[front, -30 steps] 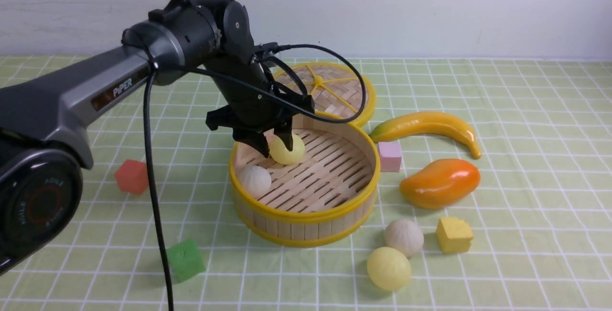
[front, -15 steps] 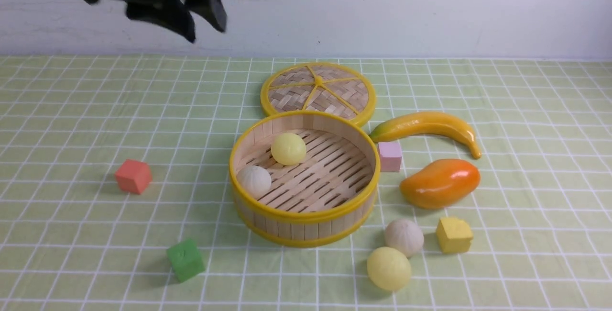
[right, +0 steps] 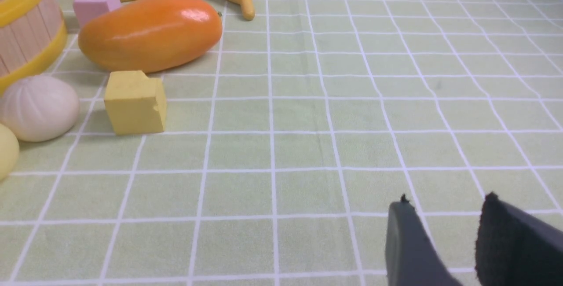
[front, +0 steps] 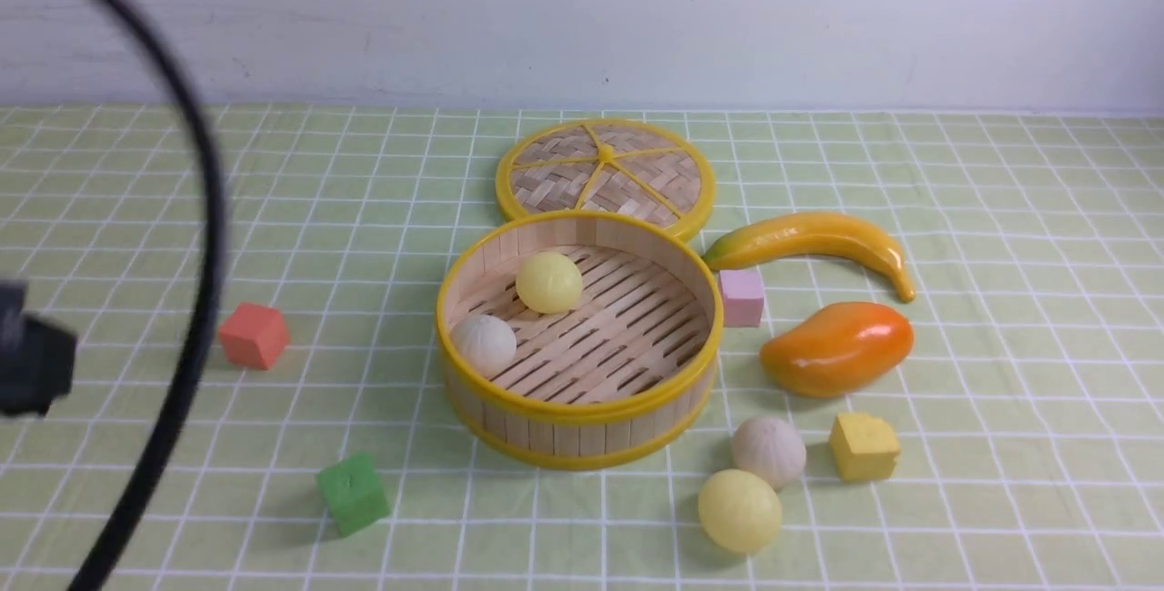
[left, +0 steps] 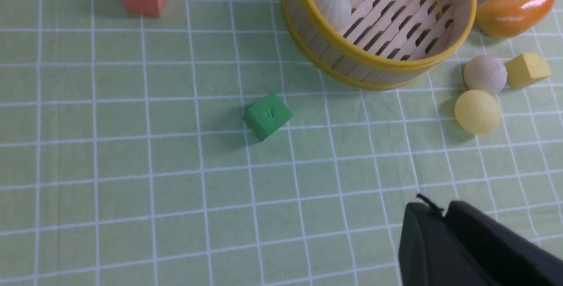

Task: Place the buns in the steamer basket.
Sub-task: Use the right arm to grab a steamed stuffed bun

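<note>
Outside the yellow-rimmed bamboo steamer basket (front: 582, 409), the pleated off-white bun (front: 768, 451) and smooth pale-yellow bun (front: 739, 510) are judged nearer the spread, empty right gripper (right: 446, 202).

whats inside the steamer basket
Inside the steamer basket: a smooth yellow bun and a pleated white bun. Its near wall hides a strip of the floor.

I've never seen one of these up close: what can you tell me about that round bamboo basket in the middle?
The steamer basket is round: upright pale wooden slats between yellow top and bottom rims, over a gapped slatted floor. It stands uncovered on the green checked cloth, its woven lid flat just behind. Inside rest a pleated off-white bun by the left wall and a smooth yellow bun farther back.
</note>
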Available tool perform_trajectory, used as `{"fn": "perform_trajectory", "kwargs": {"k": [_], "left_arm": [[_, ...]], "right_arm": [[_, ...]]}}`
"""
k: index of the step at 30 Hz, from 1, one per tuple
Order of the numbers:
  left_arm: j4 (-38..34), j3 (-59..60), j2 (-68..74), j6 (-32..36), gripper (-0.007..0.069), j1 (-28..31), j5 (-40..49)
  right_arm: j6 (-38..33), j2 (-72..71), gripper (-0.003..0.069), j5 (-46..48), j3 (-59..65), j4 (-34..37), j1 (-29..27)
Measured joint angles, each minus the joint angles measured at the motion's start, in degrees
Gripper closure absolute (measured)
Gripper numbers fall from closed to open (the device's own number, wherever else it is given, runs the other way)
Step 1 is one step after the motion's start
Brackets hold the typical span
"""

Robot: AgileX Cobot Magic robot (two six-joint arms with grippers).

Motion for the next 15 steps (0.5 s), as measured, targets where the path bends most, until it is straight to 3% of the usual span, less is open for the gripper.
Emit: {"fn": "perform_trajectory", "kwargs": {"k": [7, 15], "left_arm": [[-1.64, 14.27, -17.36, 0.45, 0.0638, 0.0, -4.67], [-5.27, 16.74, -20.51, 0.97, 0.0638, 0.0, -6.31]], "right_arm": [[0.0, 0.0, 0.0418, 0.0, 0.0, 0.0, 0.0], [0.0, 0.0, 0.0418, 0.0, 0.0, 0.0, 0.0]]}}
